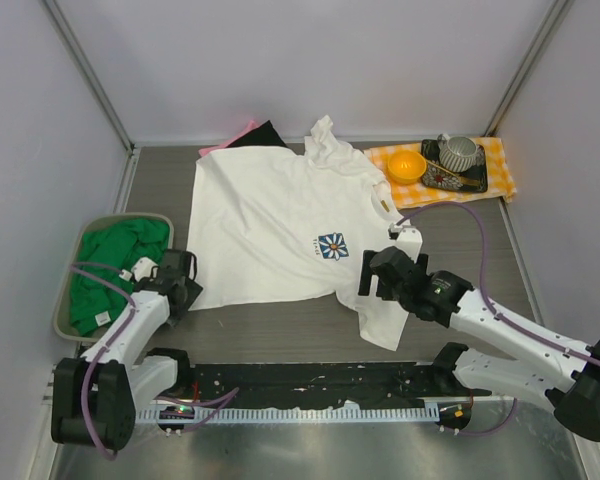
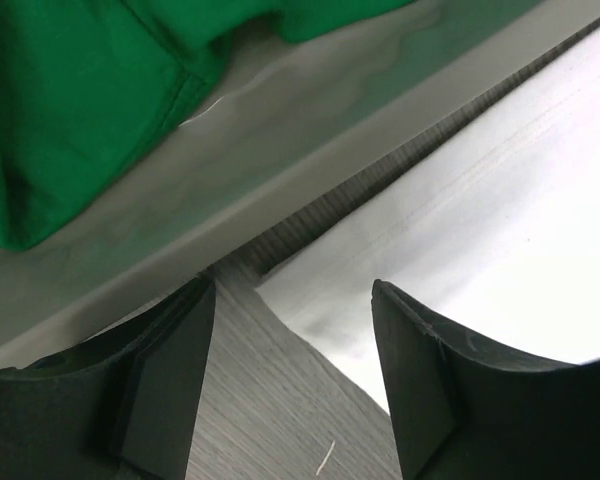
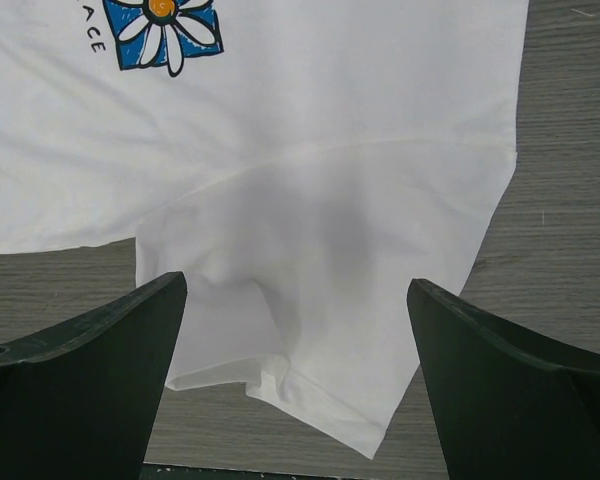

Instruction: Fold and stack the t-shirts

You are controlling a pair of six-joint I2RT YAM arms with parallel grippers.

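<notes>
The white t-shirt (image 1: 280, 220) with a blue daisy print lies spread flat in the middle of the table. A green t-shirt (image 1: 115, 260) is bunched in the grey bin (image 1: 120, 217) at left. Black (image 1: 263, 135) and pink (image 1: 225, 143) t-shirts peek out behind the white one by the back wall. My left gripper (image 1: 185, 285) is low at the white t-shirt's near-left corner, jaws open; in the left wrist view that corner (image 2: 500, 200) reaches between the fingers (image 2: 170, 380). My right gripper (image 1: 372, 272) hovers wide open over the near sleeve (image 3: 320, 330).
An orange-and-white checked cloth (image 1: 500, 165) at the back right carries an orange bowl (image 1: 407, 166) and a dark tray (image 1: 455, 180) with a grey cup (image 1: 458, 152). A black rail (image 1: 300, 385) runs along the near edge. Grey walls close in the sides.
</notes>
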